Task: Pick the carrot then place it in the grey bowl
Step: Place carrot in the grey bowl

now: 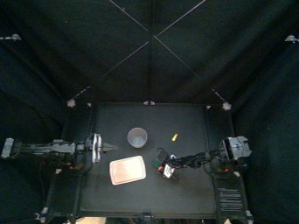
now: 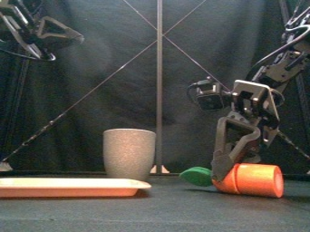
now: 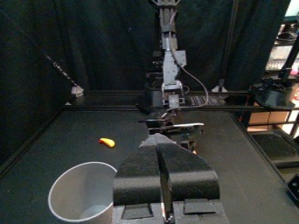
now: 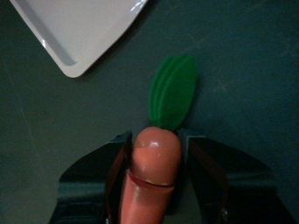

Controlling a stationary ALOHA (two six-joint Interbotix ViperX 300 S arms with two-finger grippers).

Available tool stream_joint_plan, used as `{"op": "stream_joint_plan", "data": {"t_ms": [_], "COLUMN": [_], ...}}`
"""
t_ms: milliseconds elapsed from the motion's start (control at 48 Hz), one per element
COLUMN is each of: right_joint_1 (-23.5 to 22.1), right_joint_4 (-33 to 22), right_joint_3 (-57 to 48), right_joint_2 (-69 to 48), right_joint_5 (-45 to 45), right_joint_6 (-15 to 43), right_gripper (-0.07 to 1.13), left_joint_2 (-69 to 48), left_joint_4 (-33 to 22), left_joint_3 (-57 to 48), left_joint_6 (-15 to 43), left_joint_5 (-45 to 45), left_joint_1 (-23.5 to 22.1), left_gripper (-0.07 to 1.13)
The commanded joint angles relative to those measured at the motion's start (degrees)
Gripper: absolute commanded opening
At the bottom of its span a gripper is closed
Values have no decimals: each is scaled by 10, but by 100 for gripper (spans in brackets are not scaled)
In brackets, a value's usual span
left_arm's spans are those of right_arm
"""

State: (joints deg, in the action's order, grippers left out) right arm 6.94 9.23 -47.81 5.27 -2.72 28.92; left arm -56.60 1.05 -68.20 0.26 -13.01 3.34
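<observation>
The orange carrot (image 4: pixel 152 171) with a green leaf top (image 4: pixel 176 92) lies low over the table, right of centre. My right gripper (image 4: pixel 155 175) holds it, one jaw pressed against each side of its body. In the front view the carrot (image 2: pixel 252 178) sits at table level under the right gripper (image 2: pixel 237 163), leaf pointing left. The tall grey speckled cup (image 2: pixel 130 152) stands upright to the left and further back, also visible as the cup (image 1: pixel 138 136) from above. My left gripper (image 3: pixel 167 162) rests shut at the table's left, near the cup (image 3: pixel 79 194).
A flat pink tray (image 1: pixel 128 170) lies front-left of the right gripper (image 1: pixel 167 164), its corner close to the carrot's leaf. A small yellow-orange toy (image 1: pixel 173 136) lies right of the cup, behind the right gripper.
</observation>
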Motion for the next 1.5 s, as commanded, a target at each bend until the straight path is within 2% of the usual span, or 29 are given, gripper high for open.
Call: {"op": "stream_joint_plan", "data": {"t_ms": [21, 104, 188, 354, 708, 958, 1229, 1375, 1458, 1500], "right_joint_1": [5, 5, 2, -24, -117, -176, -199, -199, -196, -195], "right_joint_4": [-1, -4, -14, -67, -205, -237, -261, -279, -280, -281], "right_joint_3": [8, 12, 22, 63, 221, 329, 428, 444, 441, 440], "right_joint_2": [-4, -5, -11, -33, -95, -64, 33, 63, 67, 69], "right_joint_5": [9, 14, 18, 51, 206, 208, 185, 177, 165, 162], "right_joint_6": [-2, -4, -4, -4, -4, -10, -11, -11, -11, -11], "right_gripper": [56, 43, 38, 39, 39, 39, 39, 43, 54, 64], "left_joint_2": [1, 1, 1, 1, 1, 1, 1, 0, 0, -1], "left_joint_4": [2, 1, 2, 2, 2, 2, 3, 3, 3, 3], "left_joint_3": [10, 10, 10, 10, 8, 8, 7, 6, 6, 6], "left_joint_6": [1, 1, 1, 1, 1, 2, 1, 1, 1, 2], "left_joint_5": [-3, -3, -3, -3, -2, -3, -3, -3, -3, -3], "left_joint_1": [-1, -1, -1, -1, 0, 2, 4, 4, 4, 4], "left_gripper": [-1, -1, -1, -1, -1, -1, -1, -1, -1, -1]}}
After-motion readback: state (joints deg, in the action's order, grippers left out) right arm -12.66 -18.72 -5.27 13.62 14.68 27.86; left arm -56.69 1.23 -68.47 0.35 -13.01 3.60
